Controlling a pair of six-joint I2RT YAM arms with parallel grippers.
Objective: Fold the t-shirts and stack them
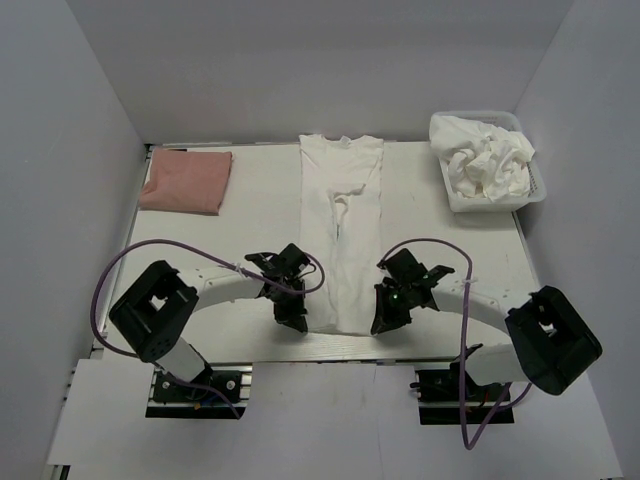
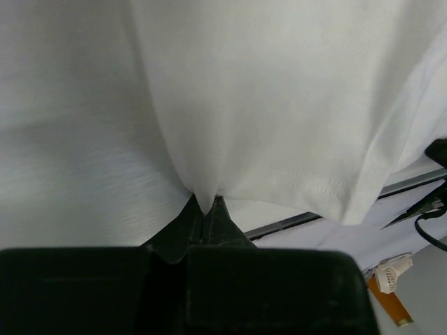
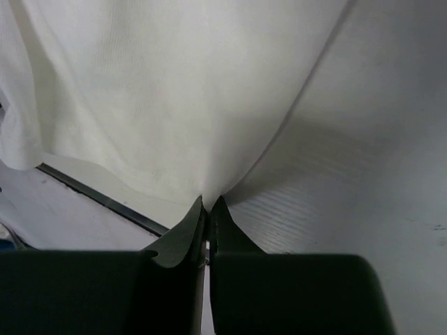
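Observation:
A white t-shirt lies folded into a long narrow strip down the middle of the table, collar at the far end. My left gripper is shut on the strip's near left corner; the cloth is pinched between its fingertips. My right gripper is shut on the near right corner, with the cloth clamped in its fingertips. A folded pink t-shirt lies at the far left of the table.
A white basket of crumpled white shirts stands at the far right. The table's near metal edge runs just under the shirt's hem, also in the right wrist view. White walls enclose the table.

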